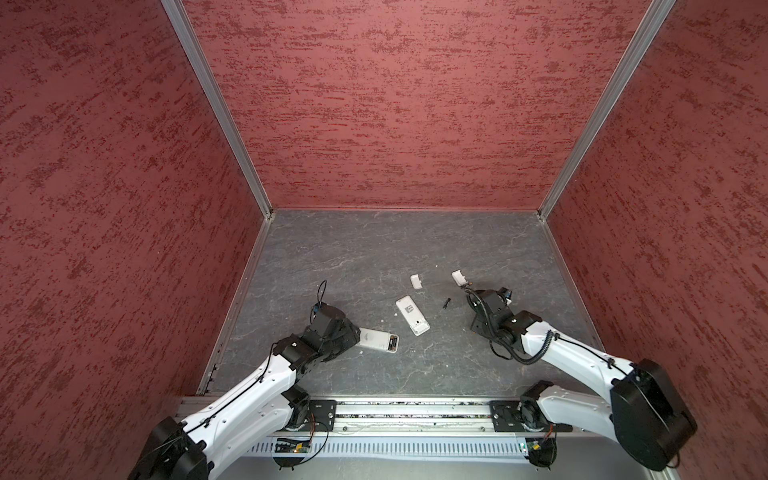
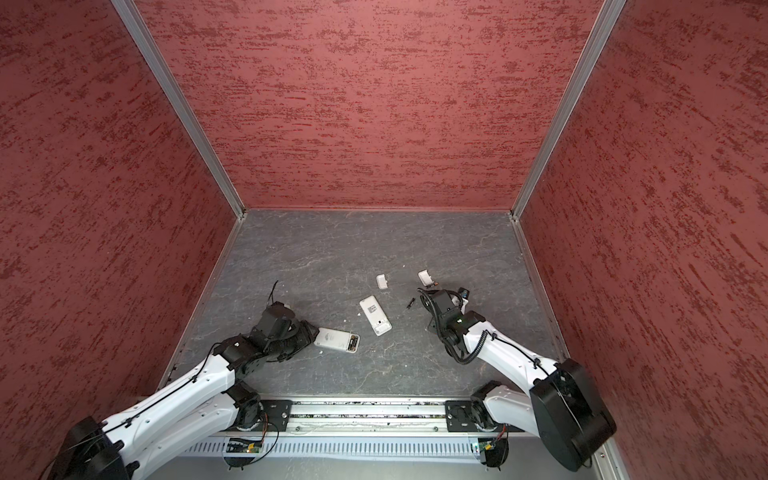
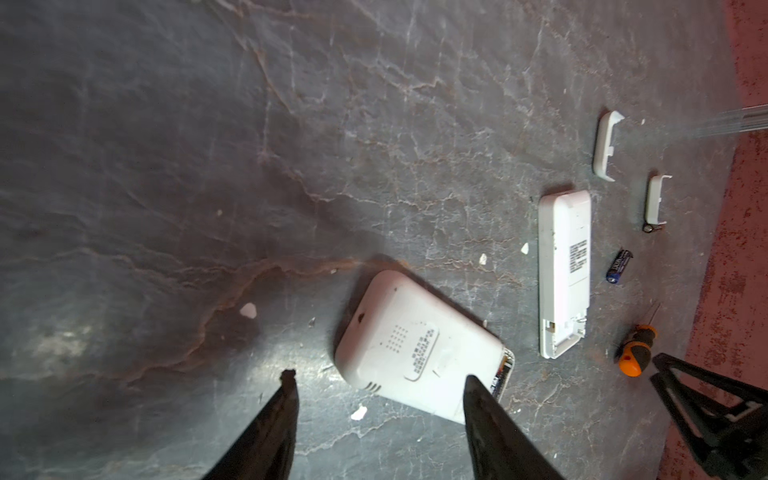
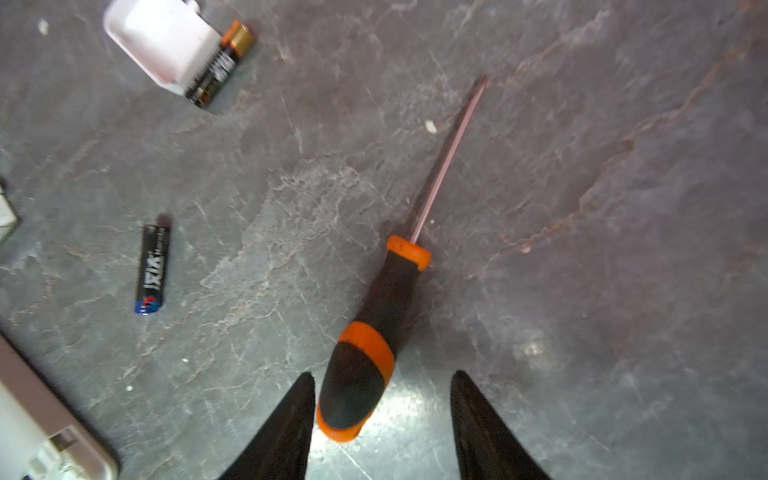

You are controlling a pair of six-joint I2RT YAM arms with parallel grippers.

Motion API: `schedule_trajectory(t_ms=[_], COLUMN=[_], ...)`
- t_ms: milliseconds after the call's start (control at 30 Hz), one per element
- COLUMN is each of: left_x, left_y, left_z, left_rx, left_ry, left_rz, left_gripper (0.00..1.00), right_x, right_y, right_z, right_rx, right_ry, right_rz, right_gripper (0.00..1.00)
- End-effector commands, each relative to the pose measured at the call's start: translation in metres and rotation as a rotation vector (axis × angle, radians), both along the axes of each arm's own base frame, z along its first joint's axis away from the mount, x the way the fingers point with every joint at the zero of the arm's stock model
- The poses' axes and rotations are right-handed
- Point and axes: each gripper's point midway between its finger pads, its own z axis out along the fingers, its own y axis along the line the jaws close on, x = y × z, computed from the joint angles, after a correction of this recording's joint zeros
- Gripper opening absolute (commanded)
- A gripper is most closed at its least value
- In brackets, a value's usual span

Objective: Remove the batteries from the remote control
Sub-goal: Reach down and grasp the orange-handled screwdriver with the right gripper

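A wide white remote [image 3: 419, 353] lies back up by my left gripper [image 3: 380, 378], which is open, one fingertip over the remote's edge. Its open end [image 1: 392, 344] shows something dark inside. A narrow white remote [image 1: 412, 314] lies mid-table, its compartment uncovered. One dark battery [image 4: 153, 270] lies loose on the slate [image 1: 446, 302]. A second battery [image 4: 218, 66] rests against a white cover [image 4: 162, 41]. My right gripper [image 4: 383, 375] is open, and the handle end of an orange-and-black screwdriver [image 4: 374, 332] lies between its fingers, close to one.
A second white cover [image 1: 416, 281] lies beyond the narrow remote. Small white chips [image 3: 248, 310] are scattered on the grey slate floor [image 1: 374, 249]. Red walls close in three sides, and a metal rail [image 1: 415, 409] runs along the front.
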Motion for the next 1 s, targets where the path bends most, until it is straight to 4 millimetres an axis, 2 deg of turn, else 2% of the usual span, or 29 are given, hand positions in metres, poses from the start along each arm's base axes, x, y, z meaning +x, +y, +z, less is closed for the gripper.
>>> schedule_trajectory(t_ms=[0, 133, 333, 467, 500, 633, 800, 967], left_x=[0.003, 0.009, 0.019, 0.03, 0.034, 0.053, 0.086, 0.109], left_y=[0.0, -0.005, -0.011, -0.02, -0.025, -0.05, -0.084, -0.111], left_z=[0.011, 0.019, 0.026, 0.037, 0.043, 0.074, 0.1, 0.12], left_rx=[0.014, 0.014, 0.02, 0.0, -0.015, -0.083, -0.237, -0.293], left_ry=[-0.021, -0.036, -0.047, -0.068, -0.08, -0.116, -0.143, -0.215], left_rz=[-0.01, -0.022, -0.043, -0.069, -0.084, -0.179, -0.292, -0.353], left_gripper=[0.63, 0.63, 0.63, 0.63, 0.63, 0.63, 0.63, 0.63], right_x=[0.006, 0.01, 0.015, 0.018, 0.02, 0.024, 0.023, 0.012], right_y=[0.01, 0.013, 0.014, 0.016, 0.019, 0.034, 0.065, 0.103], right_z=[-0.01, -0.02, -0.02, -0.01, -0.005, 0.025, 0.087, 0.112], right_rx=[0.069, 0.071, 0.054, 0.046, 0.05, 0.078, 0.089, 0.12], right_ry=[-0.004, 0.0, -0.01, -0.022, -0.033, -0.086, -0.265, -0.382], right_rz=[-0.026, -0.016, 0.003, 0.041, 0.06, 0.172, 0.415, 0.661], right_gripper=[0.53, 0.45, 0.16, 0.03, 0.0, 0.0, 0.0, 0.0])
